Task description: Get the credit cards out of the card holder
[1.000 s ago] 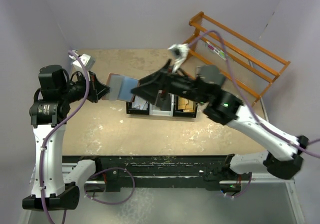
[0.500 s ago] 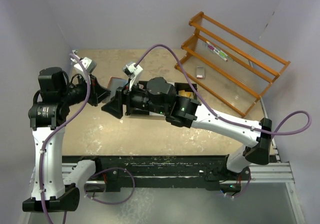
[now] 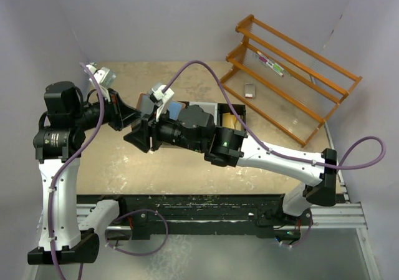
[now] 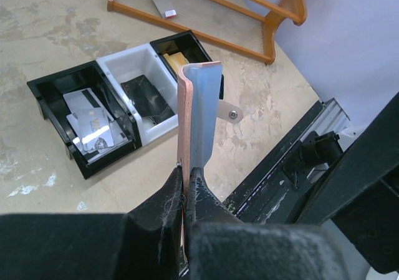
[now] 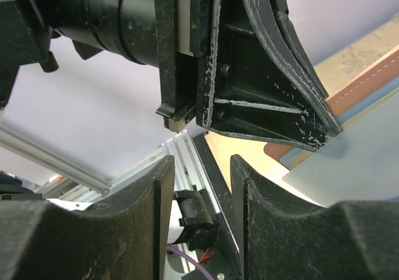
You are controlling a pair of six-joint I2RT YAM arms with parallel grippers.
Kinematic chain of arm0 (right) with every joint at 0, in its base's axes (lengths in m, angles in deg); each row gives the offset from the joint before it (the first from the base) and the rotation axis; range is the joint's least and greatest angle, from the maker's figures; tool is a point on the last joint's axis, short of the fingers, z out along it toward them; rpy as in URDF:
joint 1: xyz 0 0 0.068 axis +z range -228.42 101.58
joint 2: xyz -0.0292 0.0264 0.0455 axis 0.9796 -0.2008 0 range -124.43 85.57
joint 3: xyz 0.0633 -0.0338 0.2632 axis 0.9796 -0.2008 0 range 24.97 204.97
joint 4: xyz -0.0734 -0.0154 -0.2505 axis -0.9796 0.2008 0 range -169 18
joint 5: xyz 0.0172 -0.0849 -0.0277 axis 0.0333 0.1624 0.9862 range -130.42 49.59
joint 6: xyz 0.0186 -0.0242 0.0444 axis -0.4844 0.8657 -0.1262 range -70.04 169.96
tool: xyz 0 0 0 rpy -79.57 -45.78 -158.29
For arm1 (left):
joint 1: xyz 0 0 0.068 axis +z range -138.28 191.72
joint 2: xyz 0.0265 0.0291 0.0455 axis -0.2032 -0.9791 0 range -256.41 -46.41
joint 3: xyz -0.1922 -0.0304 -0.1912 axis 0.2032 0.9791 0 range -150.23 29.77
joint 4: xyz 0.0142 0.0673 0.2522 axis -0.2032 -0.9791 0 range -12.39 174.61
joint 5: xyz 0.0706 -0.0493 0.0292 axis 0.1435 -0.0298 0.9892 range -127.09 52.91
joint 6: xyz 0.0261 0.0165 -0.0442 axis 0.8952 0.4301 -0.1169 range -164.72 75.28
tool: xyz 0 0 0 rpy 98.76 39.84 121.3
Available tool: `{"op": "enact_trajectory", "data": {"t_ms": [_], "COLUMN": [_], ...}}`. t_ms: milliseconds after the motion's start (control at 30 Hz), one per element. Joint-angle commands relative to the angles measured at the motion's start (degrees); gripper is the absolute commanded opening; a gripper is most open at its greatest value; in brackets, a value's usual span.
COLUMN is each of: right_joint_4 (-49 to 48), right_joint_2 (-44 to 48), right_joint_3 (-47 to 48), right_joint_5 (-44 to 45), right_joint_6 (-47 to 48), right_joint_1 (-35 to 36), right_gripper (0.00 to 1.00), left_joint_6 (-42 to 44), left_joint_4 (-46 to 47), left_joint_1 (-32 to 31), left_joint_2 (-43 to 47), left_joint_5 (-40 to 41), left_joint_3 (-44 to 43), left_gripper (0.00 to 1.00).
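My left gripper point(image 4: 186, 177) is shut on the lower edge of the card holder point(image 4: 196, 105), a reddish-brown wallet with light blue lining, held upright and edge-on above the table. It also shows in the top view point(image 3: 148, 103), just right of the left gripper point(image 3: 128, 115). Pale grey and white credit cards point(image 4: 87, 115) lie in the left black bin point(image 4: 47, 96). My right gripper point(image 5: 199, 193) is open and empty, close beside the left gripper's fingers point(image 5: 268, 105) and just short of the wallet's edge point(image 5: 368, 86). In the top view the right gripper point(image 3: 138, 136) sits just below the wallet.
A white bin holds a black pouch point(image 4: 146, 99), and a third bin holds tan paper pieces point(image 4: 176, 60). The right arm point(image 3: 206, 133) covers most of the bins from above. An orange wooden rack point(image 3: 293, 74) stands at the back right, with a small card point(image 3: 249, 90) by it.
My right arm has swung left from over the bins to right beside the left gripper and wallet. The left gripper still holds the wallet, raised and tilted slightly.
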Motion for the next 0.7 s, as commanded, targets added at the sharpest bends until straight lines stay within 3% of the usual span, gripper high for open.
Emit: {"op": "enact_trajectory", "data": {"t_ms": [0, 667], "right_joint_4": [-2.24, -0.84], "right_joint_2": [-0.03, 2.37], "right_joint_3": [1.98, -1.08], "right_joint_5": [1.42, 8.66], "right_joint_6": [1.15, 0.54], "right_joint_1": [0.31, -1.09], "right_gripper": [0.43, 0.39], "left_joint_6": [-1.96, -6.71], "left_joint_4": [2.66, 2.45], "left_joint_1": [0.03, 0.01], "left_joint_2": [0.23, -0.38], "left_joint_5": [-2.08, -5.97], "left_joint_3": [-2.72, -5.63], "left_gripper": [0.00, 0.00]}}
